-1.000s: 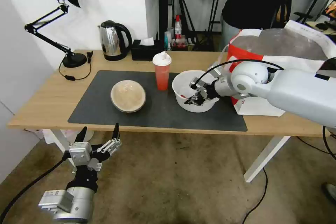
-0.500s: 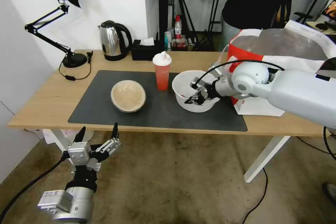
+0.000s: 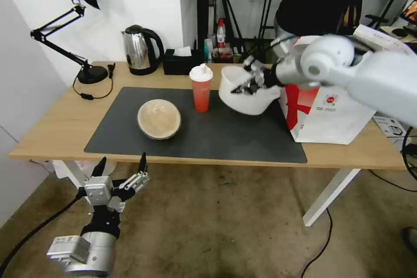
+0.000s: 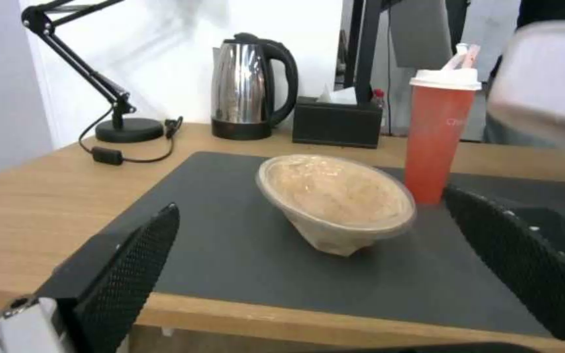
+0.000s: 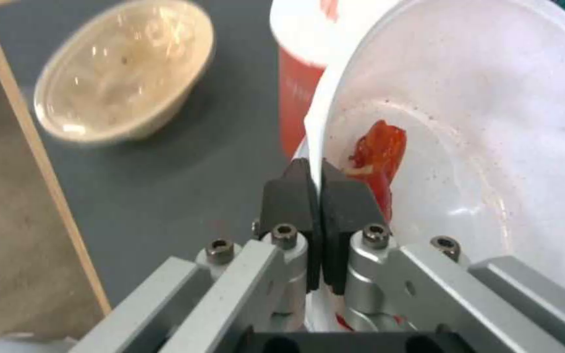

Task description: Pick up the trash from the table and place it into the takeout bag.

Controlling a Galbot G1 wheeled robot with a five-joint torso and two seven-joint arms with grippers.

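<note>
1. Your right gripper is clamped on the rim of the large white plastic bowl. The right wrist view shows both pads pinched tight on the wall, with a red food scrap stuck inside the bowl.
2. That bowl is off the long light-wood table, tilted, in the air over the back right part of the dark grey rectangular mat. It sits between the red-orange cup with white lid and the large white takeout bag with a red side panel.
3. The bag stands upright on the table's right end, just beside the mat's edge.
4. The smaller beige round bowl sits on the mat, left of the cup and apart from it. The cup is upright.
5. Your left gripper hangs in front of the table's front edge, fingers spread wide, holding nothing.
6. At the back you've got a steel kettle, a black tissue box and a black desk lamp.
</note>
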